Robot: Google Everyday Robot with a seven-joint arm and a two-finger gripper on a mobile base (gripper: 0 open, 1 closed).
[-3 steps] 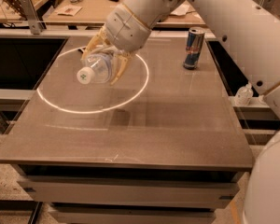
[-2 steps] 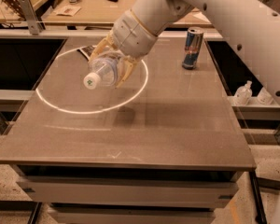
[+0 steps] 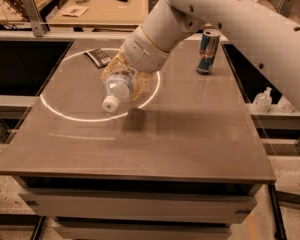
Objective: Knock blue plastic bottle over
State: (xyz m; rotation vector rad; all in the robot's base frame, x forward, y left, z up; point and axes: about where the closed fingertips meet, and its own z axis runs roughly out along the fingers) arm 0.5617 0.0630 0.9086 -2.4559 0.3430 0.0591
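Above the white light ring (image 3: 65,115) on the brown tabletop (image 3: 190,139), the yellowish two-finger hand (image 3: 121,81) clasps the clear pale-blue plastic bottle (image 3: 118,88), tilted cap-down, off the surface, probably to lay it flat

The blue plastic bottle (image 3: 118,88) (clear, pale-bluish, white-capped) hangs tilted above the worktop (image 3: 190,134), capped end toward seven o'clock, clasped in the gripper (image 3: 124,84) at eleven o'clock from the worktop's middle.
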